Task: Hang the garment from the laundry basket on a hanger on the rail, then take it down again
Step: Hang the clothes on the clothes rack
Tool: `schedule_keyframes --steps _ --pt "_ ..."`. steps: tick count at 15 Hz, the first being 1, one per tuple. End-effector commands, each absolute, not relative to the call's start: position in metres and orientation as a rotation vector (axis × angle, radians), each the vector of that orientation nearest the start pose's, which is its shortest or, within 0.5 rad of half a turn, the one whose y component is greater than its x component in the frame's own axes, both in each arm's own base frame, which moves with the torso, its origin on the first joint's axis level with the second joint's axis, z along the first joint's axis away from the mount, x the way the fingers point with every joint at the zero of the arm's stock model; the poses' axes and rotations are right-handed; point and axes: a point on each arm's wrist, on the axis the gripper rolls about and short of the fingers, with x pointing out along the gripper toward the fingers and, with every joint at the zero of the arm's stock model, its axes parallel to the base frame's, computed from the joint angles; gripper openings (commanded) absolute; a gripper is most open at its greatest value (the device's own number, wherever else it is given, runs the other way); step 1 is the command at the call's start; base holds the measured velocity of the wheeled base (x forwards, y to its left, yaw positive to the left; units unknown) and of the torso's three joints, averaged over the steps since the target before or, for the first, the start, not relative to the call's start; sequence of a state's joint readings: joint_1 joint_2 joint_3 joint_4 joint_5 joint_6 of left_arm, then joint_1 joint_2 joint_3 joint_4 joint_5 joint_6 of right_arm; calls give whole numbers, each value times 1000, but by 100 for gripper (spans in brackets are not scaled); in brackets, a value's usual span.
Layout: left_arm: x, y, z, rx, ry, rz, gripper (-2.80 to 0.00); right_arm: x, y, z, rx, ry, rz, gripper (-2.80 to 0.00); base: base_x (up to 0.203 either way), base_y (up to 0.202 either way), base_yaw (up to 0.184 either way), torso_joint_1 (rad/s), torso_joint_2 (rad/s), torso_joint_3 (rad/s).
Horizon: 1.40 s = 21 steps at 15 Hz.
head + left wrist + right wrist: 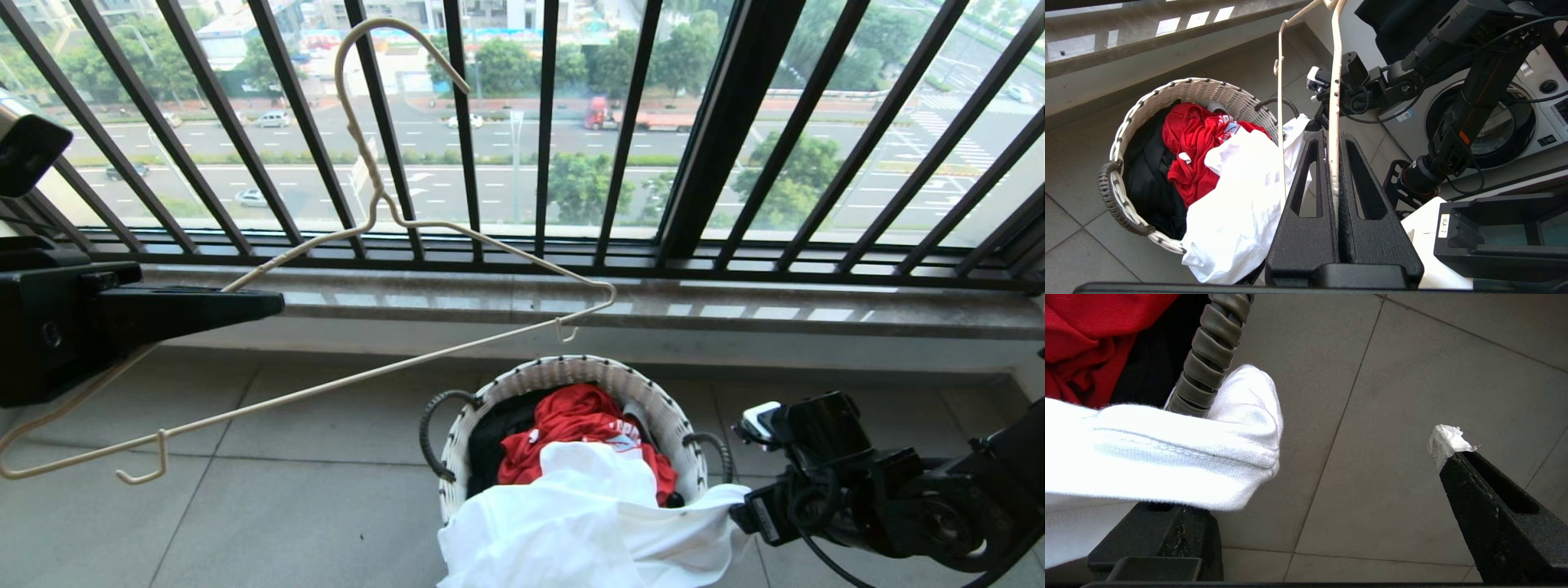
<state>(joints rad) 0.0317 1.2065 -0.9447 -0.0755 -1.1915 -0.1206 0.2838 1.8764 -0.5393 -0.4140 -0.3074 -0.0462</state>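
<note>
Right wrist view: garment (1167, 457) drapes one of the wide-spread fingers (1490, 506)

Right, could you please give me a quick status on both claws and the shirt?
Left claw shut on the hanger, held up. Right claw open at the garment, hem over one finger. Garment drapes over the laundry basket rim; red garment behind.

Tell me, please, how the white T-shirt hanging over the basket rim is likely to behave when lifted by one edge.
The white T-shirt will probably hang limp, since it already spills in folds over the laundry basket rim. It may snag on the dark handle that its hem wraps. It looks light, so the open right gripper should lift it easily.
</note>
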Motion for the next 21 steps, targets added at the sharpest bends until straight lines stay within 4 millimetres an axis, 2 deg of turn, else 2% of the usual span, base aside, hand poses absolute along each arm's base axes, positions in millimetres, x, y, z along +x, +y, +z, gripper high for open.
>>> schedule_keyframes --steps 1,8,13,14,21 --pt "166 -16 292 -218 227 -1153 -280 251 67 63 -300 847 2 0 0 0 0 0 0 0" --pt "166 -16 292 -216 226 -1153 -280 263 63 42 -314 890 -33 0 0 0 0 0 0 0" --pt "166 -15 292 -216 226 -1151 -280 269 64 40 -318 846 -24 0 0 0 0 0 0 0" --pt "166 -15 292 -216 226 -1151 -280 269 64 41 -316 843 -23 -280 0 0 0 0 0 0" --pt "163 -13 293 -213 217 -1137 -280 269 66 48 -269 772 32 -280 0 0 0 0 0 0"
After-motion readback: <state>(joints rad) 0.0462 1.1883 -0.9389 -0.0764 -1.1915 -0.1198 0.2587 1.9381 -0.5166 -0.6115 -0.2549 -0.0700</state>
